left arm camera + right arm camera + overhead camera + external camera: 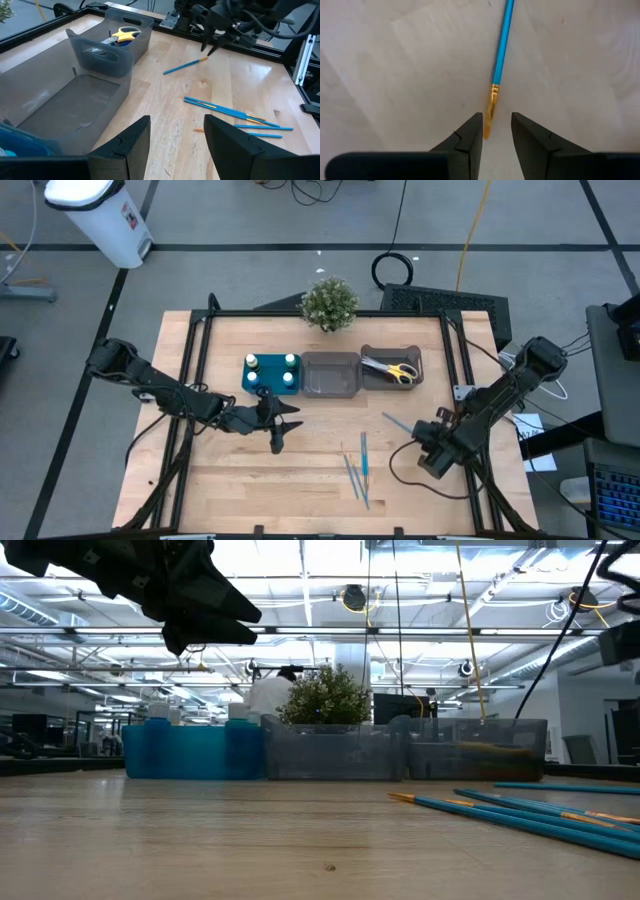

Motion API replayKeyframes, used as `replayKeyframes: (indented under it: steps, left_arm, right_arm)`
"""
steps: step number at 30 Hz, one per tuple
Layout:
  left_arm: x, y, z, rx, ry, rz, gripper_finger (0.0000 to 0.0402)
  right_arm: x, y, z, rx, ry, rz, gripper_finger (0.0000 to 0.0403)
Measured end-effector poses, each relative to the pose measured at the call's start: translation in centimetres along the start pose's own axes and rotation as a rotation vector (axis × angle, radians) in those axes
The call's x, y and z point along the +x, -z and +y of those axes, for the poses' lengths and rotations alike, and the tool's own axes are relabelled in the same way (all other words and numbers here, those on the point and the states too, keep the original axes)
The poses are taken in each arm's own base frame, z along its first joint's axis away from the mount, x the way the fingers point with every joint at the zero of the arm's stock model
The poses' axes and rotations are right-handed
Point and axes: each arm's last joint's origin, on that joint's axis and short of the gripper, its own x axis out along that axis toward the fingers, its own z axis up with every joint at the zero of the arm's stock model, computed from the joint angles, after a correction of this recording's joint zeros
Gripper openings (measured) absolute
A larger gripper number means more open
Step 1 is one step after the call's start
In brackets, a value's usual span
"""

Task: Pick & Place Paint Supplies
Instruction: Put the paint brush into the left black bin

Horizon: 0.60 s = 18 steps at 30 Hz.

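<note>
Several thin blue brushes (pixel 360 470) lie flat in a loose cluster on the wooden table, and one single brush (pixel 397 422) lies apart from them. My right gripper (pixel 425 435) is open, pointing down over that single brush (pixel 501 45); its fingers stand on either side of the golden ferrule end (pixel 490 112) without touching it. My left gripper (pixel 282 423) is open and hovers above the table near the teal tray, raised clear in the low view (pixel 200 610). White-capped bottles (pixel 272 372) stand in the teal tray. Yellow-handled scissors (pixel 395 369) lie in the right grey bin.
Along the far side stand the teal tray (pixel 247 385), a middle grey bin (pixel 330 390) and the right grey bin (pixel 392 385) in a row. A potted plant (pixel 329 302) stands behind them. A black frame (pixel 190 360) borders the table. The cluster of brushes lies between the grippers.
</note>
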Motion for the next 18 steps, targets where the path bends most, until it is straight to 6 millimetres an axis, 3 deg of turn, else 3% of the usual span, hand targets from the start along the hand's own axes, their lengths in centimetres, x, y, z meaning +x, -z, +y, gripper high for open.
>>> replayKeyframes:
  steps: [11,18]
  left_arm:
    - [0.0,0.0,0.0,-0.013,0.000,0.001,0.0191]
    - [0.0,0.0,0.0,-0.017,0.000,0.000,0.0191]
  right_arm:
    - [4.8,1.5,-2.6,0.074,-0.012,0.072,0.0094]
    - [5.5,1.9,-3.8,0.092,-0.005,0.069,0.0089]
